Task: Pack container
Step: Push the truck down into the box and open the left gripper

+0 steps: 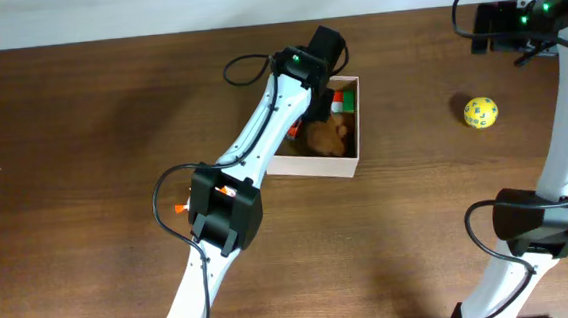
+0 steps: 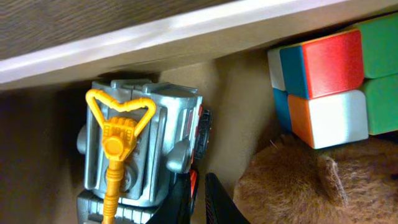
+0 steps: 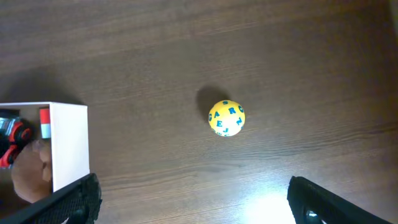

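The container (image 1: 355, 144) is a white-walled box with a tan inside, and my left arm reaches into it. In the left wrist view its white rim (image 2: 186, 31) runs across the top. Inside lie a silver robot toy with a yellow part (image 2: 143, 149), a colour cube (image 2: 329, 87) and a brown plush (image 2: 311, 186). My left gripper (image 2: 199, 202) is nearly closed, with the robot toy's red side edge between its fingers. A yellow ball with blue letters (image 1: 480, 112) lies on the table right of the box. My right gripper (image 3: 196, 208) is wide open and empty, above the table near the ball (image 3: 226, 117).
The dark wooden table (image 1: 82, 143) stretches left and in front of the box. The box's white wall (image 3: 68, 143) shows at the left of the right wrist view. The right arm's base (image 1: 534, 222) stands at the front edge.
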